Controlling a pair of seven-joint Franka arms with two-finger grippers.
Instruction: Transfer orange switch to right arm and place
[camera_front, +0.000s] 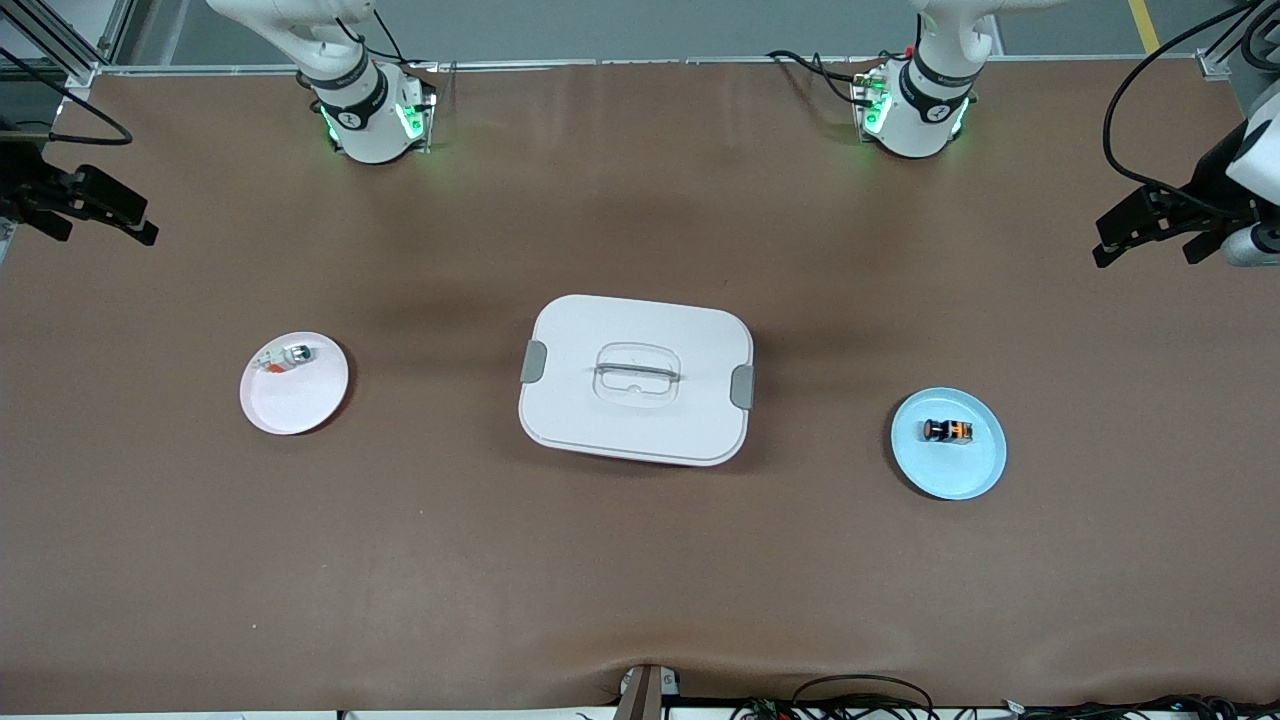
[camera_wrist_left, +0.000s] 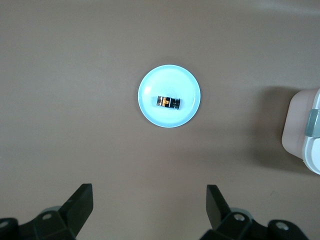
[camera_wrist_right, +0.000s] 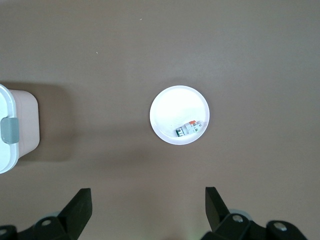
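The orange switch (camera_front: 948, 430) lies on its side on the blue plate (camera_front: 975, 475) toward the left arm's end of the counter (camera_front: 640, 580), long axis along it. The left end effector (camera_wrist_left: 150, 212) hangs wide open above, nearer than the wide-open right end effector (camera_wrist_right: 148, 212), which waits.

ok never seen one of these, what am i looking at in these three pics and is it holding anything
Two robot arms stand at a brown table. One picture looks down from across the table; the other two come from cameras on each arm's wrist.

The left gripper hangs open above a blue plate holding the orange switch. The right gripper hangs open above a white plate with a small white part. A lidded white box sits between the plates. Nothing is held.
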